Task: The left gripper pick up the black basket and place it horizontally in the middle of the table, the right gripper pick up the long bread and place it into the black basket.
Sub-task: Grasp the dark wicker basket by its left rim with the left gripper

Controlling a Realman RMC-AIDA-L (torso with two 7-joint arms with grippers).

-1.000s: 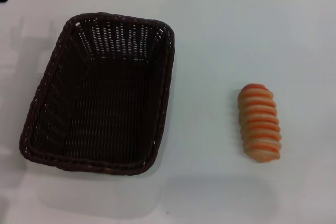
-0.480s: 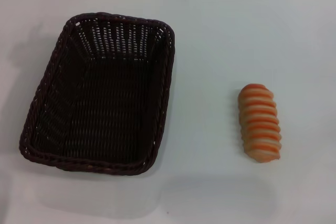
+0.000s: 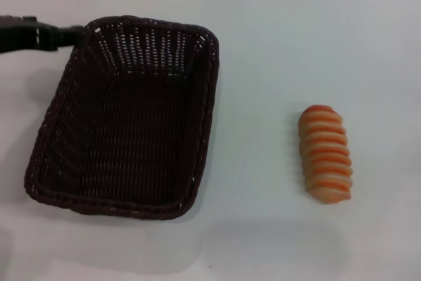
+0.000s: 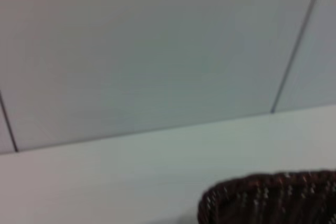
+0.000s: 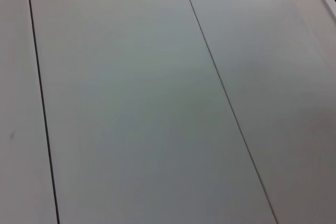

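Wicker basket: the black basket (image 3: pixel 125 116) is seen lengthwise on the tabletop (image 3: pixel 276 51) toward its left edge, not yet lifted.
Left gripper (image 3: pixel 66 34): placed at the basket's far-left corner; jaw state cannot be told.
Long bread (image 3: pixel 325 153): untouched toward the right edge.
Right gripper: not seen.
Progress: nothing is completed; both placements remain.

The left gripper (image 3: pixel 69 34) reaches in from the left edge of the head view, stretched out level and pointing toward the robot's right, its black tip at the far left corner of the basket (image 3: pixel 125 116). Whether the tip touches the rim cannot be told, nor can the state of its jaws. The right arm does not show in the head view, and its wrist camera faces only pale panels with dark seams
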